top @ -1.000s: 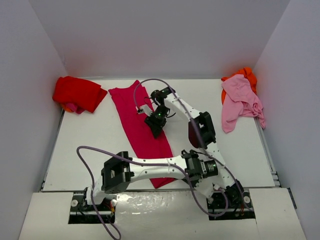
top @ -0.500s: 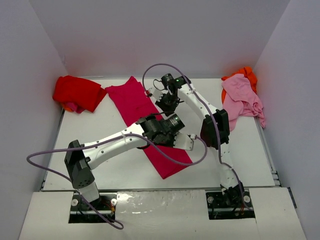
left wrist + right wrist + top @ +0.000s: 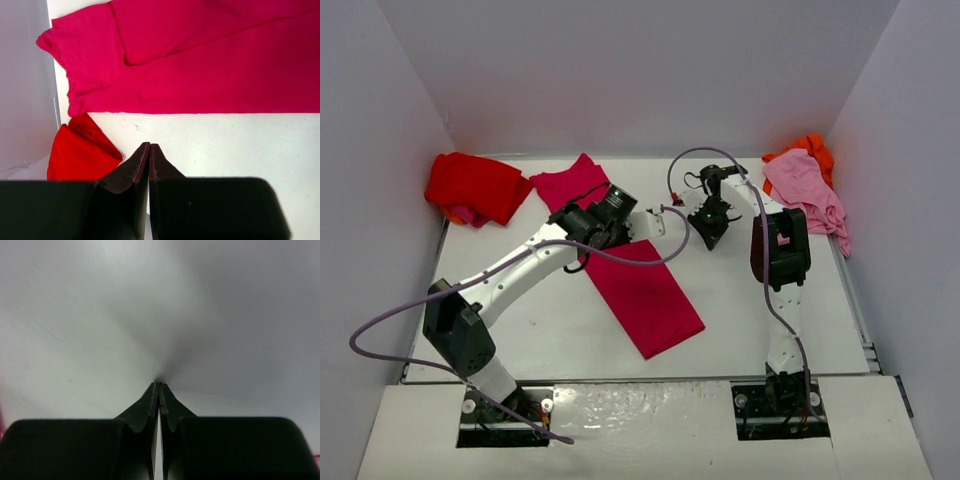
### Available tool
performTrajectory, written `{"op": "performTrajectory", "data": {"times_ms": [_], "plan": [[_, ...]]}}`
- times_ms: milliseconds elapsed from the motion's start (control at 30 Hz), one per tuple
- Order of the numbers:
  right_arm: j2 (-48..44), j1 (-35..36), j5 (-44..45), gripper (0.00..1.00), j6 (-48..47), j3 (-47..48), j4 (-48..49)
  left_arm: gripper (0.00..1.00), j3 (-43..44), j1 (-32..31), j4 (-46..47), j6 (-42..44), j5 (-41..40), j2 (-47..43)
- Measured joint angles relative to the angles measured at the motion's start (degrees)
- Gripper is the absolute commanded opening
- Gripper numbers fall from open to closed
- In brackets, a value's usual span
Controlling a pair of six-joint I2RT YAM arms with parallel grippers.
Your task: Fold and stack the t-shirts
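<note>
The crimson-magenta t-shirt (image 3: 645, 295) lies flat as a long strip running from the back left toward the front middle; its sleeve end (image 3: 87, 55) shows in the left wrist view. My left gripper (image 3: 658, 220) (image 3: 149, 145) hangs above the strip's upper half, shut with nothing in it. My right gripper (image 3: 708, 228) (image 3: 160, 384) is just right of the shirt over bare table, shut and empty. A bright red t-shirt (image 3: 470, 188) (image 3: 80, 155) is bunched at the back left. The pale pink t-shirt (image 3: 805, 200) lies crumpled on the orange one (image 3: 812, 148) at the back right.
White walls enclose the table (image 3: 520, 330) on three sides. A purple cable (image 3: 650, 255) from the left arm trails across the crimson shirt. The right arm's dark elbow (image 3: 778, 250) stands between the shirt and the pink pile.
The left arm swung from the front right up to the back middle. The right gripper shut and moved right, off the shirt. The shirt's near end now lies farther right.
</note>
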Motion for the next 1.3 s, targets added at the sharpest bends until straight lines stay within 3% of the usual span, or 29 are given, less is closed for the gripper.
{"op": "performTrajectory", "data": {"times_ms": [233, 567, 867, 1100, 1300], "plan": [[-13.3, 4.6, 0.0, 0.00, -5.8, -19.6, -2.1, 0.00, 1.6, 10.0, 1.2, -1.8, -0.6, 8.6], [-20.7, 10.3, -1.0, 0.00, -8.8, -24.7, -2.9, 0.00, 18.6, 24.1, -2.4, -6.0, 1.0, 34.0], [-17.7, 13.0, 1.6, 0.00, -9.6, -29.6, -2.8, 0.00, 35.5, 25.1, -10.1, -7.5, -1.1, 47.7], [-11.3, 21.8, 6.2, 0.00, -10.2, -28.7, -8.4, 0.00, 47.6, 25.4, -15.4, -7.7, -2.6, 54.6], [-6.7, 30.0, 7.3, 0.00, -10.2, -26.0, -14.6, 0.00, 49.5, 25.4, -16.5, -7.1, -2.8, 55.7]]}}
